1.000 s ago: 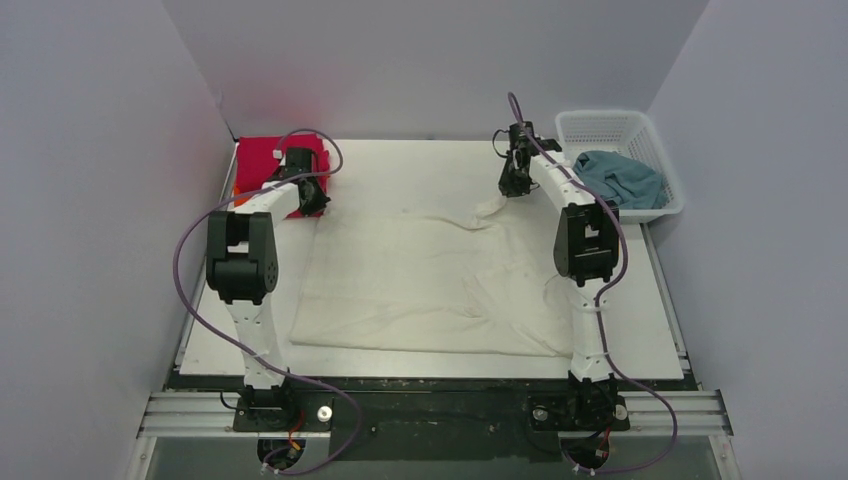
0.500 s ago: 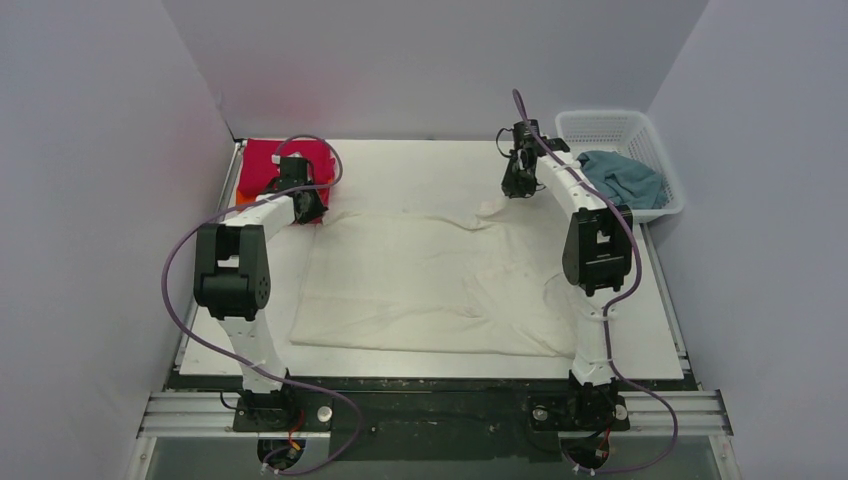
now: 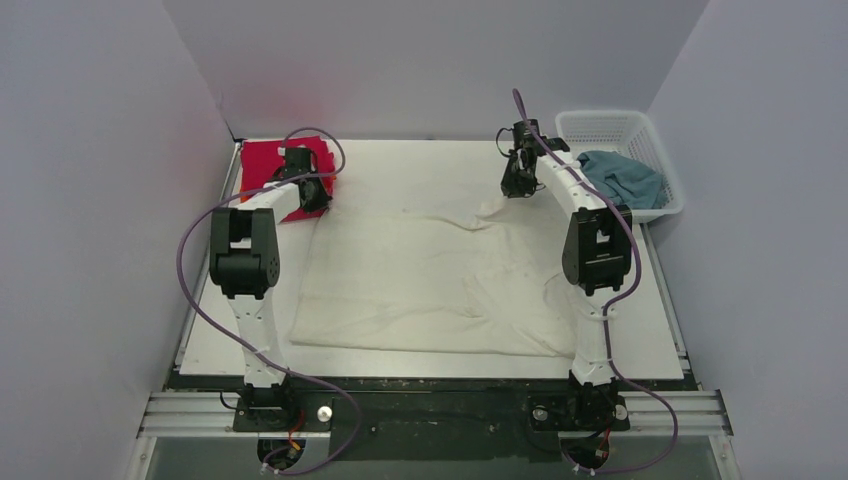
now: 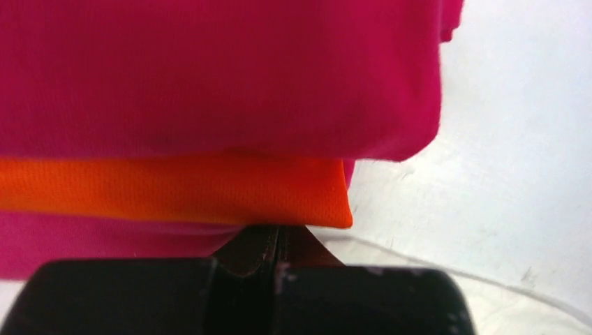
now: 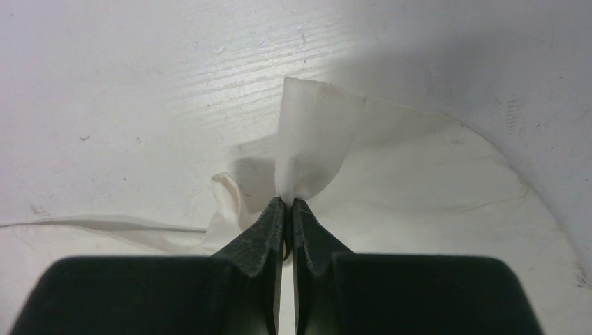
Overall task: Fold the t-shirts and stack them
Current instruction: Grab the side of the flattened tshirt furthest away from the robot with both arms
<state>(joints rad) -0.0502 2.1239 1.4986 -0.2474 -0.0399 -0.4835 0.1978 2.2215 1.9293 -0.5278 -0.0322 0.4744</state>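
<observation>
While the magenta tees [image 4: 209, 70] and orange tee [image 4: 174, 188] lie folded far left, my cream t-shirt [image 3: 420, 280] lies spread, unfolded, mid-surface [image 3: 420, 165]. Right claw [image 5: 287, 202] pinches its far corner. Left claw [image 4: 279, 244] is closed, on cloth or not I can't tell. Grey-blue tee [image 3: 620, 178] waits in the basket [image 3: 610, 120].

Five tees are showing: one cream tee [image 3: 400, 280] in the right gripper [image 5: 287, 202]; two magenta tees [image 4: 209, 70], one orange tee [image 4: 174, 188] just ahead of the left gripper [image 4: 277, 241]; one grey-blue tee [image 3: 622, 178] in one basket [image 3: 600, 116].
</observation>
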